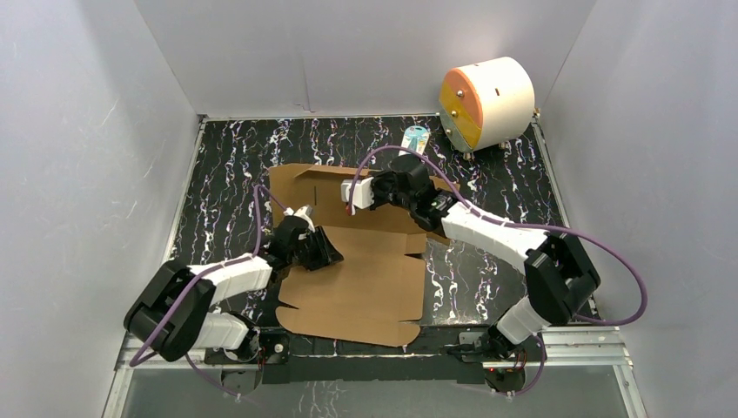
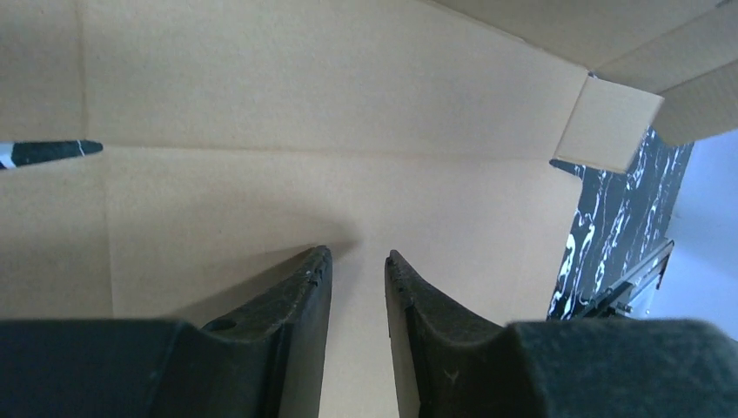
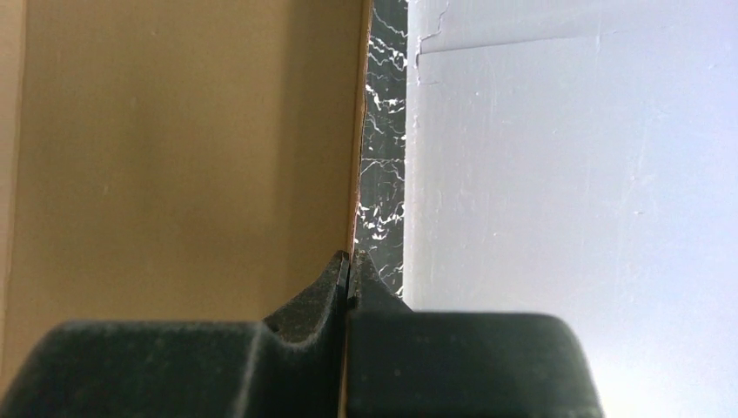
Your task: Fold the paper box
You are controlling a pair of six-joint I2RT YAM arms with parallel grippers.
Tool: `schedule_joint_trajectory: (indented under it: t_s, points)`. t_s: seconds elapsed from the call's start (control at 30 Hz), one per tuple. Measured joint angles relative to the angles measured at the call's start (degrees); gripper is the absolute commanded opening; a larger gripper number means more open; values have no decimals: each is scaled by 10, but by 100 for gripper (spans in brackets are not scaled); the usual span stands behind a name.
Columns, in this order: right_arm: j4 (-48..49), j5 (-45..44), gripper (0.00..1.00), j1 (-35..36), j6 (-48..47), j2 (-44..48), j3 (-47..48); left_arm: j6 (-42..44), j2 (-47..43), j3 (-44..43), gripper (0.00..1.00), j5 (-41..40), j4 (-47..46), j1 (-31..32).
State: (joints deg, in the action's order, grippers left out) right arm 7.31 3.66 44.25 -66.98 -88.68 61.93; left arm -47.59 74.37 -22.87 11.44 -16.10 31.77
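Paper box [image 1: 365,287] is a brown die-cut sheet in the middle of the table [image 1: 226,174]. Near half lies flat; far panels are tilted up toward the back wall. White-and-orange cylinder [image 1: 486,104] sits far right, well apart from it.

Right gripper [image 3: 350,261] is at the far panel, fingers closed on its thin edge. The cardboard runs straight into the pinch, so it is held.

Left gripper [image 2: 358,261] is over the left-middle of the sheet, tips pointing down at the flat panel near a crease. A narrow gap shows between the fingers with nothing in it. Whether the tips touch the board cannot be told.

Handling, as a judgement: light, thin, fairly stiff board that bends cleanly only along the scored lines. The surface is smooth, so it likely slides on the table if pushed without a hold-down. Flaps and tabs could crumple or tear under a hard pinch. Best holds look like panel edges, close to a crease, while the other gripper presses the base flat beside the fold line.
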Motion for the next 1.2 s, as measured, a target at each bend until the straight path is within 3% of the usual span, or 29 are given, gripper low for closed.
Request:
schedule_joint_trajectory:
  t_s: [0.43, 0.77, 0.9, 1.2]
  points:
    - [37, -65, 0, 57, -18, 63, -54, -9, 108, -20, 23, -22, -136, 3]
    - [51, -103, 0, 94, -20, 110, -100, 8, 150, -62, 27, -59, -151, 4]
    - [75, -126, 0, 98, -18, 122, -132, 16, 118, -61, 32, -73, -116, 4]
    - [138, -173, 0, 98, -19, 121, -169, 20, -61, -54, 43, -102, -4, 4]
